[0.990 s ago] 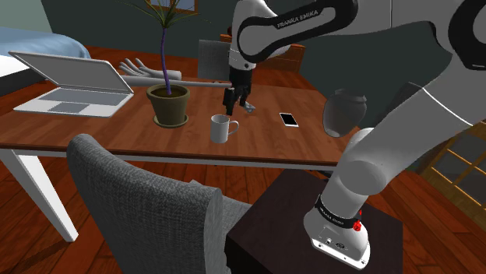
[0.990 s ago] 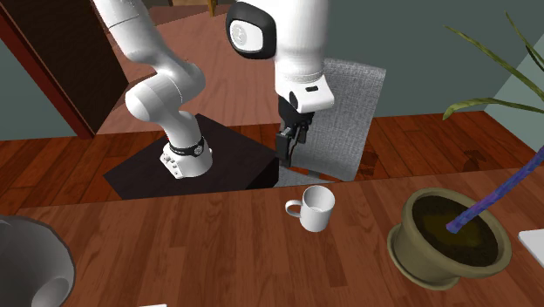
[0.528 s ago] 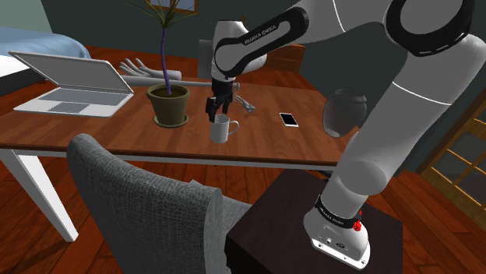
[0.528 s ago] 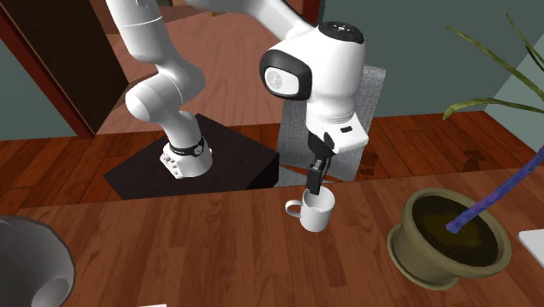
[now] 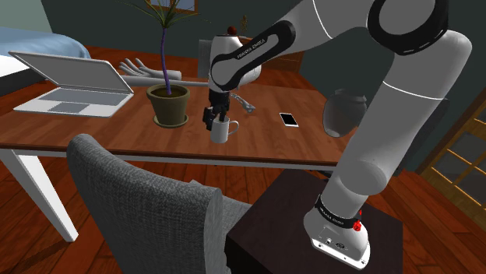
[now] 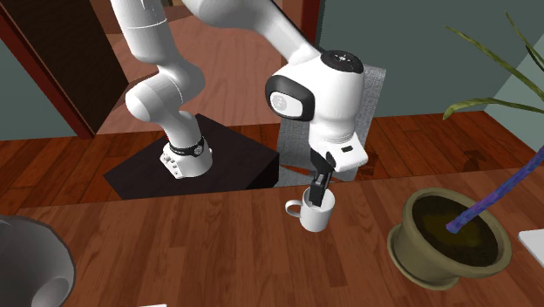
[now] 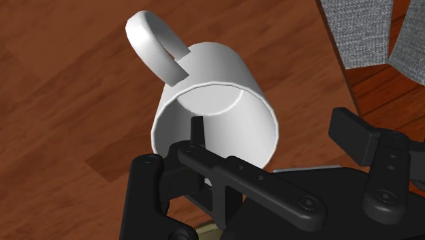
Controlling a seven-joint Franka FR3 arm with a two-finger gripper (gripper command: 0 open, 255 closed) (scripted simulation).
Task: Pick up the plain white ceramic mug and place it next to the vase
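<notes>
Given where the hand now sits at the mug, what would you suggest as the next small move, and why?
Probably close the hand now. It is open at the white mug, with one finger inside the rim and the other outside, so the mug's wall sits between them, not yet clasped.

The mug (image 7: 218, 75) is smooth, plain white with a soft sheen. The worktop (image 5: 101, 128) is reddish-brown wood with visible grain. The chair (image 5: 132, 202) wears rough grey woven cloth. The gripper (image 6: 319, 190) is matt black.
</notes>
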